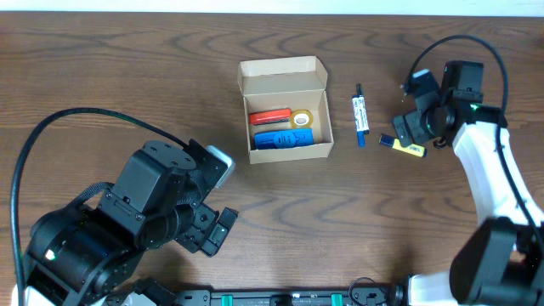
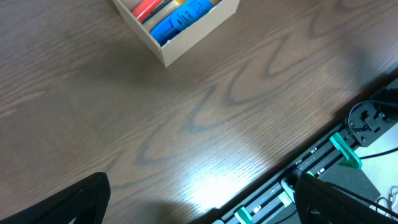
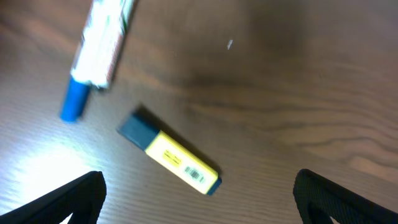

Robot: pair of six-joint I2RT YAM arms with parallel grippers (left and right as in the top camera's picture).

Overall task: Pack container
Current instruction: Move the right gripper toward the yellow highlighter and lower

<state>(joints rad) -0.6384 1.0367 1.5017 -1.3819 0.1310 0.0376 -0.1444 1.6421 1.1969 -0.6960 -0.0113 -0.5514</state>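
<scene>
The tan cardboard container (image 1: pixel 285 106) stands open at the table's middle, its flap lid raised at the back. Inside lie a red item (image 1: pixel 270 117), a yellow tape roll (image 1: pixel 301 118) and a blue item (image 1: pixel 281 138). Its corner shows in the left wrist view (image 2: pixel 166 48). A white marker with a blue cap (image 1: pixel 359 115) lies right of the box. A yellow highlighter with dark ends (image 1: pixel 402 146) lies further right. My right gripper (image 3: pixel 198 205) is open just above the highlighter (image 3: pixel 171 155), the marker (image 3: pixel 96 56) beside it. My left gripper (image 2: pixel 202 208) is open and empty near the front edge.
A black rail with green clips (image 2: pixel 311 168) runs along the table's front edge, with cables (image 2: pixel 373 118) beyond it. A black cable (image 1: pixel 93 119) loops over the left of the table.
</scene>
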